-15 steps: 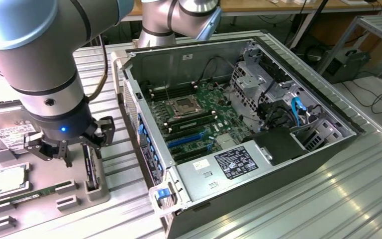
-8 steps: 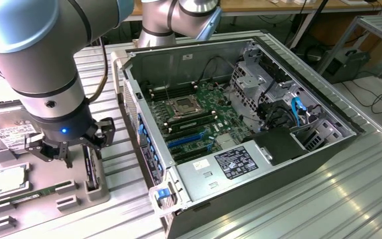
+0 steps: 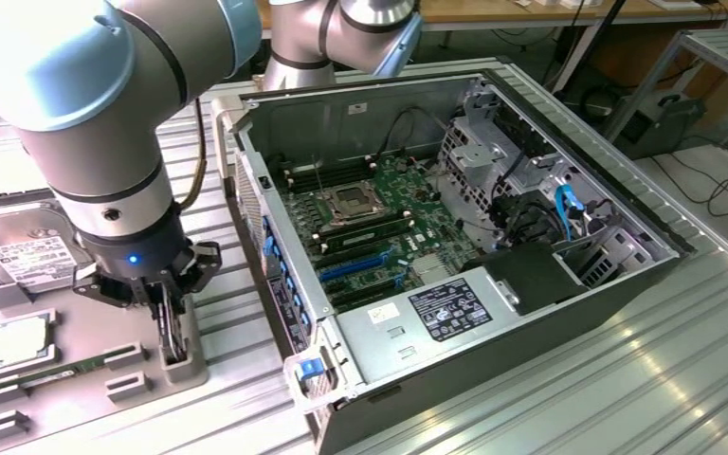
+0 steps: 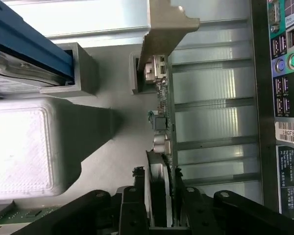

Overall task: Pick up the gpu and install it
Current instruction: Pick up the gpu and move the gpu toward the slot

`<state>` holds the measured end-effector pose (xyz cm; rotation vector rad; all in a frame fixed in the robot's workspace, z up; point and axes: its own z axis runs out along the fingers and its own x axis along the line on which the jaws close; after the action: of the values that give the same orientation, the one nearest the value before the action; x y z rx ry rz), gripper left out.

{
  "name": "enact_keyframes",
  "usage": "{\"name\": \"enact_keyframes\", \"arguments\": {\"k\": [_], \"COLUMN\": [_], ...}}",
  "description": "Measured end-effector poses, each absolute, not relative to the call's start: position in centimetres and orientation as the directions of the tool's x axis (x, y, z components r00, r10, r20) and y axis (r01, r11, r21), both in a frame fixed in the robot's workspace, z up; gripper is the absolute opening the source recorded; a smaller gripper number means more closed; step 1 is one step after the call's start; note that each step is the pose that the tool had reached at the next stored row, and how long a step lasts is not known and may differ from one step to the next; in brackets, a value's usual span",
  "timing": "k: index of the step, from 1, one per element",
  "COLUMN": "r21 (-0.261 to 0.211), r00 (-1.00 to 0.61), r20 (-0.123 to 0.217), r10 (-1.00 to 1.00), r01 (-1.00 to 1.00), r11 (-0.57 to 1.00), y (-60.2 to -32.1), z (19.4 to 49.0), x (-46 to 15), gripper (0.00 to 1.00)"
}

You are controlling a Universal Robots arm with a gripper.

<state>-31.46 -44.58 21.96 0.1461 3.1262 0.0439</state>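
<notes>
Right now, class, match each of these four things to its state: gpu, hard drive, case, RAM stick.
Things:
1. gpu
2. hard drive
3. case
4. RAM stick

States:
A. white label facing up
B. open on one side
C. green, lying flat
D. on edge, held by the gripper

Pairs: 1-D, 2-A, 3-B, 4-C

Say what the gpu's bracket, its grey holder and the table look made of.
The bracket on the gpu: bare sheet metal, probably steel; dull silver, thin, with a bent tab. The holder: matte grey plastic, possibly printed; soft faces without glare. The table: likely brushed aluminium; ribbed slats with bright streaky reflections.
</notes>
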Motion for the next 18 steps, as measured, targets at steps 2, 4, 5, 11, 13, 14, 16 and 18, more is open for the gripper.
{"name": "enact_keyframes", "arguments": {"k": [2, 4, 5, 11, 13, 14, 16, 18], "r21": [0.029, 0.029, 0.029, 0.029, 0.03, 0.03, 0.03, 0.03], "r00": [-0.996, -0.996, -0.996, -0.996, -0.996, -0.996, -0.996, -0.996], "r20": [-0.01, -0.01, -0.01, -0.01, -0.01, -0.01, -0.01, -0.01], "r10": [0.093, 0.093, 0.093, 0.093, 0.094, 0.094, 0.093, 0.089], "r01": [0.093, 0.093, 0.093, 0.093, 0.093, 0.093, 0.093, 0.088], "r11": [0.995, 0.995, 0.995, 0.995, 0.995, 0.995, 0.995, 0.996], "y": [-44.6, -44.6, -44.6, -44.6, -44.6, -44.6, -44.6, -44.6], "z": [22.0, 23.2, 24.0, 24.6, 24.8, 24.9, 25.1, 25.2], "x": [-31.5, -31.5, -31.5, -31.5, -31.5, -31.5, -31.5, -31.5], "gripper": [0.28, 0.28, 0.28, 0.28, 0.28, 0.28, 0.28, 0.28]}}
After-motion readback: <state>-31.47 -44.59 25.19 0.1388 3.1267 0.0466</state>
